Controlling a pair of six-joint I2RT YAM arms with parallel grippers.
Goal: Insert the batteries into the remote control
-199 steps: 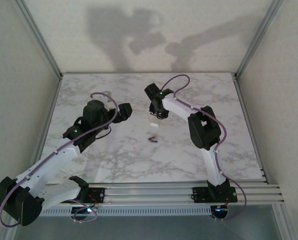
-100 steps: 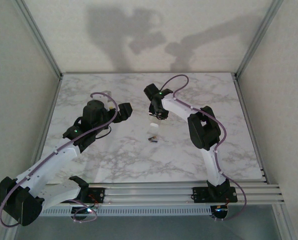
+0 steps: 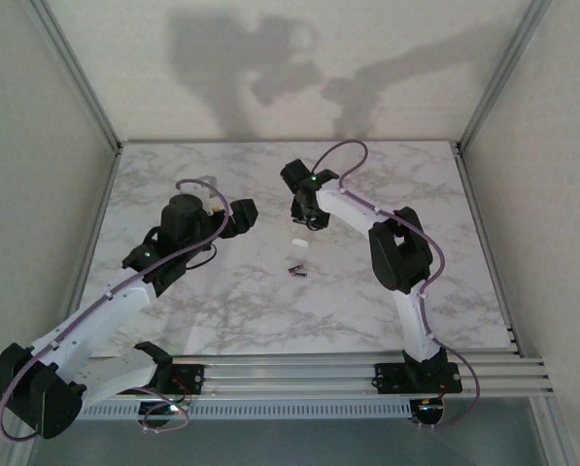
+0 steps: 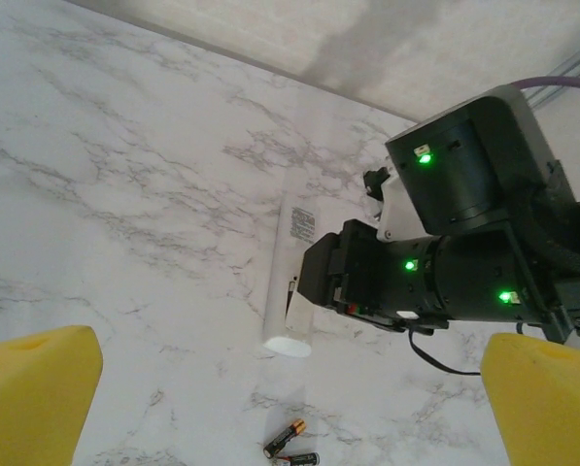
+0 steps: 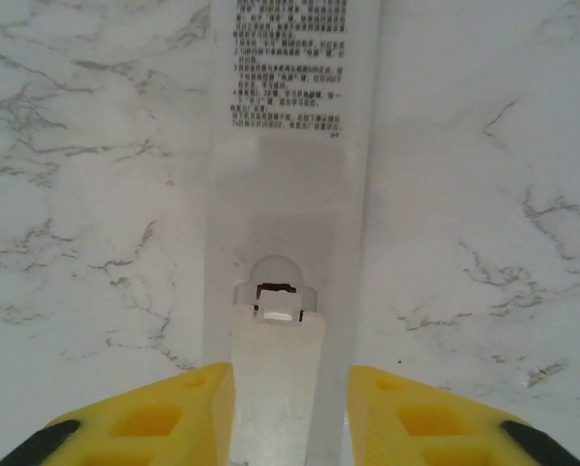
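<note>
Two arms are seen from above on the marble counter, each with one end effector. One white remote can be counted, and two batteries.

The batteries are very small and lie on the counter close to each other, near one end of the remote but not touching it. From the left wrist, the batteries are seen as dark little tubes, and one has an orange-brown band. The remote is long, thin and white, and it lies flat.

The left end effector is held to the left of the remote, well apart from it. In its own view, the left end effector is spread wide, with a yellow pad at each side and nothing held between them.

The right end effector is set over the near half of the remote. From the left wrist, this right end effector is seen as a dark block with green lights, just beside the remote.

From the right wrist, much more of the remote can be seen: lines of tiny black print, and a little clear tab at the top of a panel. The right end effector is kept narrow, with a yellow finger at each edge of the remote. Whether the remote is being squeezed cannot be told.
</note>
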